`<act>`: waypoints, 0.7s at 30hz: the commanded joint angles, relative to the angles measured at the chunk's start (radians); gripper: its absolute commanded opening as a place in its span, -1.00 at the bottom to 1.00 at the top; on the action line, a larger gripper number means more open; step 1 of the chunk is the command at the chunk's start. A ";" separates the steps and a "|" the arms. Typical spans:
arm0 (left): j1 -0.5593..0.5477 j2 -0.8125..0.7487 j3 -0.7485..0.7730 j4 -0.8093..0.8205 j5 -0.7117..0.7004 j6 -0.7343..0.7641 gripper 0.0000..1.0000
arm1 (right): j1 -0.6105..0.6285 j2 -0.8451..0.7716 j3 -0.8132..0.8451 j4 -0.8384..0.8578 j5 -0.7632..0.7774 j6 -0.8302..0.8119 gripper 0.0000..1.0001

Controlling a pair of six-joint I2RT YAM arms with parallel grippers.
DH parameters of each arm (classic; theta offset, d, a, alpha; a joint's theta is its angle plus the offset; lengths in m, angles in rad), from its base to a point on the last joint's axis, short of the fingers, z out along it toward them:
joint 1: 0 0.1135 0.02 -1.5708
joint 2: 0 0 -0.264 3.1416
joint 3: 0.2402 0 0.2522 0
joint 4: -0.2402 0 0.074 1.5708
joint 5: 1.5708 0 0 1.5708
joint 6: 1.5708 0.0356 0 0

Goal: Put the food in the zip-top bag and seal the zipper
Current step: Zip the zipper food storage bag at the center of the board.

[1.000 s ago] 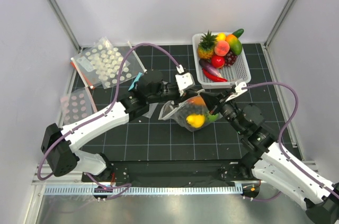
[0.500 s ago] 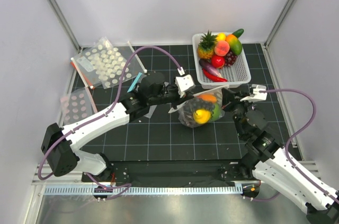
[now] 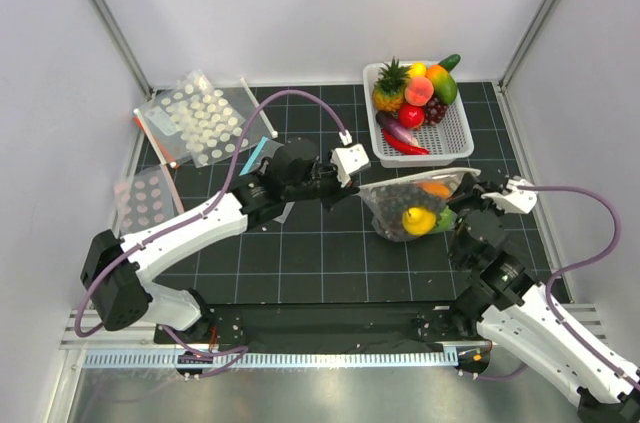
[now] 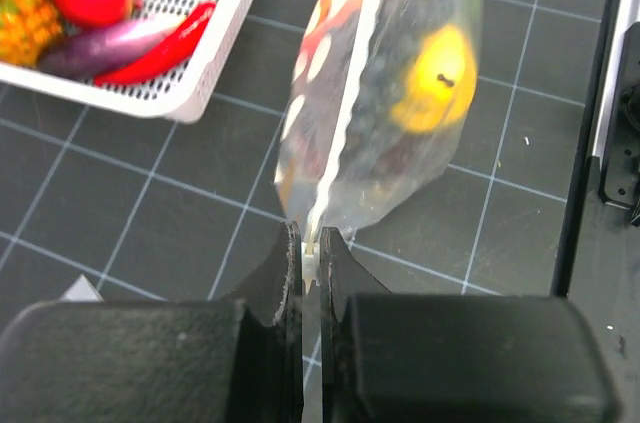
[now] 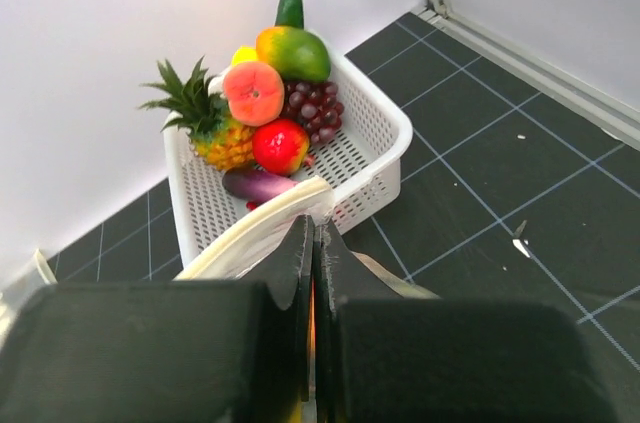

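Observation:
The zip-top bag [image 3: 392,205] hangs stretched between both grippers at mid table, a little above the mat. Inside it lies food: a yellow piece [image 3: 420,220], an orange piece [image 3: 434,188] and a green piece. The white zipper [image 3: 415,179] runs taut along its top edge. My left gripper [image 3: 358,188] is shut on the zipper's small white tab [image 4: 311,261], with the bag [image 4: 400,13] hanging beyond it. At the bag's right end, my right gripper [image 3: 471,189] is shut on the mouth, with the white strip [image 5: 255,233] beside its jaws.
A white basket [image 3: 455,135] with more toy food, such as a pineapple [image 3: 389,89] and a red chilli [image 3: 404,144], stands just behind the bag. Dotted clear sheets [image 3: 195,118] lie at the back left, another [image 3: 145,198] at the left edge.
My right gripper has pulled the bag's right end to the right. The bag has shifted right and its mouth now lies stretched straight. The left gripper has hardly moved.

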 commanded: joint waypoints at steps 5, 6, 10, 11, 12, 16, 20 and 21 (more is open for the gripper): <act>0.012 -0.021 0.049 -0.129 -0.137 -0.037 -0.99 | -0.020 -0.042 0.004 0.073 0.183 0.009 -0.98; 0.012 -0.023 0.048 -0.123 -0.137 -0.041 -0.99 | -0.020 -0.030 0.005 0.072 0.157 0.006 -0.98; 0.012 -0.037 0.045 -0.109 -0.144 -0.060 -1.00 | -0.020 0.011 0.022 0.064 0.113 0.003 -0.98; 0.014 -0.037 0.043 -0.109 -0.149 -0.061 -1.00 | -0.020 0.021 0.025 0.070 0.099 0.003 -0.98; 0.012 -0.040 0.042 -0.106 -0.172 -0.066 -0.99 | -0.020 0.033 0.027 0.076 0.085 0.000 -0.98; 0.014 -0.041 0.026 -0.086 -0.267 -0.084 -1.00 | -0.022 0.126 0.071 0.064 0.031 -0.008 -0.98; 0.018 -0.064 -0.020 -0.012 -0.367 -0.101 -1.00 | -0.028 0.197 0.082 0.082 0.022 0.003 -0.98; 0.022 -0.078 -0.034 0.027 -0.387 -0.106 -0.99 | -0.034 0.203 0.079 0.092 0.025 0.008 -0.97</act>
